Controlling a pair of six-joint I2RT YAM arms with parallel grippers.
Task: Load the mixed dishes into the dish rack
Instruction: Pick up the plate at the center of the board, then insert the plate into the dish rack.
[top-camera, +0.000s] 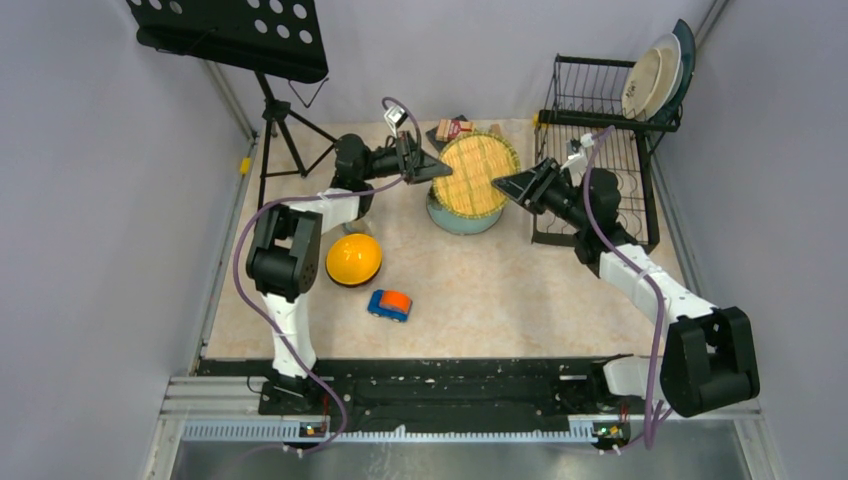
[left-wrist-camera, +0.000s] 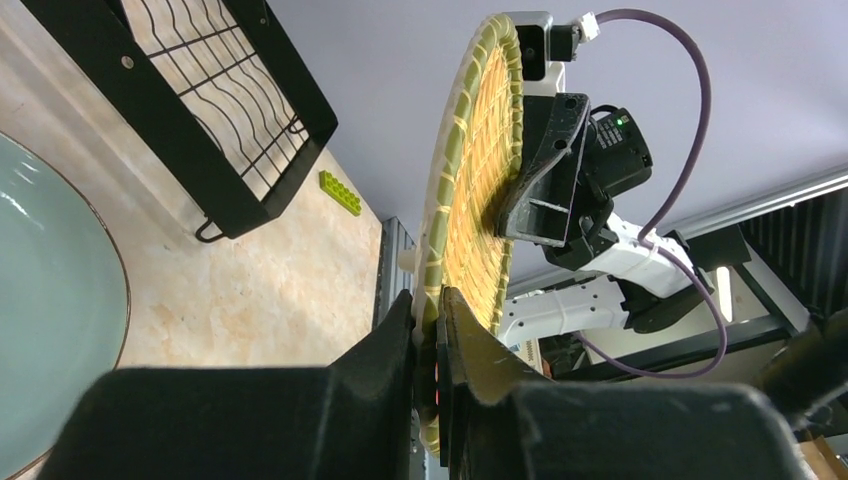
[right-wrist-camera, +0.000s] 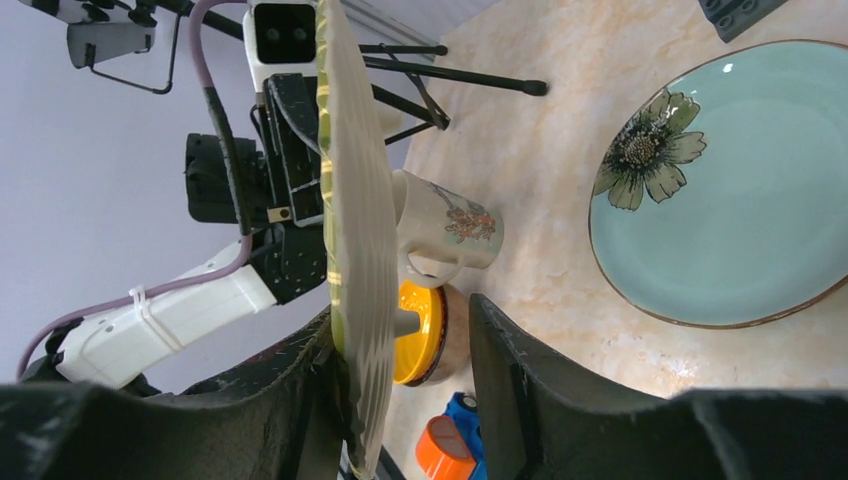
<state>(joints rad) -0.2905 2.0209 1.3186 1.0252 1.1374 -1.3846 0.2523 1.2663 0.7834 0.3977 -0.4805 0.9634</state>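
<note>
At the left, orange-yellow bowl (top-camera: 353, 260): is sitting on the table (top-camera: 520, 300) just beside my left arm, with the toy car (top-camera: 389, 304) lying near it toward the centre.
Beige mug (right-wrist-camera: 445, 225): is showing in my right wrist view only, close to the bowl.
Left gripper (top-camera: 447, 172): I am pinching the left rim of the yellowish round plate (top-camera: 478, 170), with my fingers pressed tight on its edge.
Yellowish round plate: is hanging off the table between my two grippers, over the mint-green round plate (top-camera: 465, 222) and apart from the dish rack (top-camera: 600, 150).
Mint-green round plate: is lying flat on the table mid-workspace, with its flower print facing up.
Right gripper (top-camera: 497, 183): I am straddling the plate's right rim with my fingers spread; one finger is lying against the plate, the other is standing apart from it.
Dish rack: is standing at the right side of the table.
Rack contents: cream round plate (top-camera: 643, 85) and dark teal square plate (top-camera: 686, 45) are leaning upright in the far right corner.
</note>
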